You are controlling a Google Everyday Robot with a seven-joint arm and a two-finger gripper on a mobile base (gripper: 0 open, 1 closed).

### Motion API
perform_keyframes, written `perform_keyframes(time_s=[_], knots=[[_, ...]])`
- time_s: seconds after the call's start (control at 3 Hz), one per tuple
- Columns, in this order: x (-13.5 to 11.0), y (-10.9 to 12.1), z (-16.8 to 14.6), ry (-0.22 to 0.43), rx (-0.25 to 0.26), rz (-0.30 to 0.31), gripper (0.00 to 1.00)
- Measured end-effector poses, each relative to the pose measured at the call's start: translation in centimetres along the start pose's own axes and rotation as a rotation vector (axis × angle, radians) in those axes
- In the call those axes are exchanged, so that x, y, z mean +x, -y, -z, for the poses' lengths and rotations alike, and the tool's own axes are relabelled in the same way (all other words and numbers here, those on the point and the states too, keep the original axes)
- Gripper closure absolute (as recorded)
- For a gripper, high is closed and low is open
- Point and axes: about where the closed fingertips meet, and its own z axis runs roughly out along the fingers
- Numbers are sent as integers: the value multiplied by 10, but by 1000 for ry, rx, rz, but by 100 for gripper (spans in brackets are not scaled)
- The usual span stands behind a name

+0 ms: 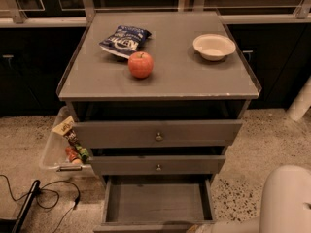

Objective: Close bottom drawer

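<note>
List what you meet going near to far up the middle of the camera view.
Gripper, at the bottom edge by the drawer front → bottom drawer, open → middle drawer → top drawer → apple → chip bag.

Speckled terrazzo floor [272,140], dark cabinets [29,72] behind, dim warm light

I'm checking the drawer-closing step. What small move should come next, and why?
Probably push the lowest grey wooden drawer straight in. It stands pulled out with its plain inside exposed, while the two grey drawers above sit further in. The claw sits at the picture's bottom edge, by the drawer's front.
</note>
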Motion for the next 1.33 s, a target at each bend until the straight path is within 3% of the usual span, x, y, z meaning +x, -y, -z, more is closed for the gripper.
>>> perform_keyframes(time_s=[0.33, 0.67, 1.0, 1.33], knots=[[0, 16, -5, 14, 21, 26, 2], [1, 14, -5, 14, 21, 26, 21], [-3, 43, -4, 33, 54, 41, 44], [-18, 74, -18, 110, 64, 85, 67]])
